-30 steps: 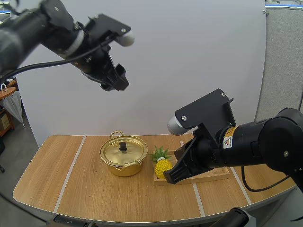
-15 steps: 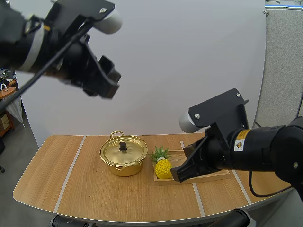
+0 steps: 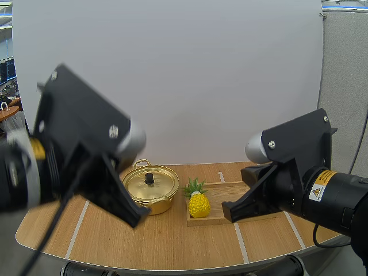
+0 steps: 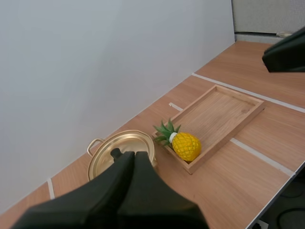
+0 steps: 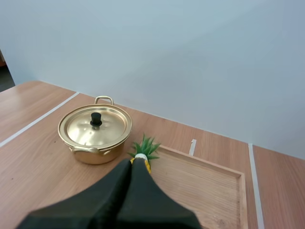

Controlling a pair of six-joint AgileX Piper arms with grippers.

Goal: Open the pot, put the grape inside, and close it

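The pot (image 3: 149, 190) stands on the desk (image 3: 115, 241) toward its back edge, left of the middle. Its gold lid (image 3: 150, 184) is on, with a black knob (image 3: 149, 178) at the centre, and one loop handle points to the back edge. No grapes can be made out. The fruit present is a yellow pineapple (image 3: 199, 204) with green leaves, lying in the front left corner of a wooden tray (image 3: 233, 190) just right of the pot. The right arm carries a yellow warning label (image 3: 317, 186) with a triangle sign, and its text is too small to read. White tape lines (image 3: 85, 210) cross the desk from back to front. The left gripper (image 4: 133, 157) hangs above the desk's left part, and in the high view its arm hides the pot's left rim. Its fingers lie pressed together on nothing. The right gripper (image 5: 136, 164) hovers over the tray's front edge, covering part of it, its fingers likewise closed and empty.
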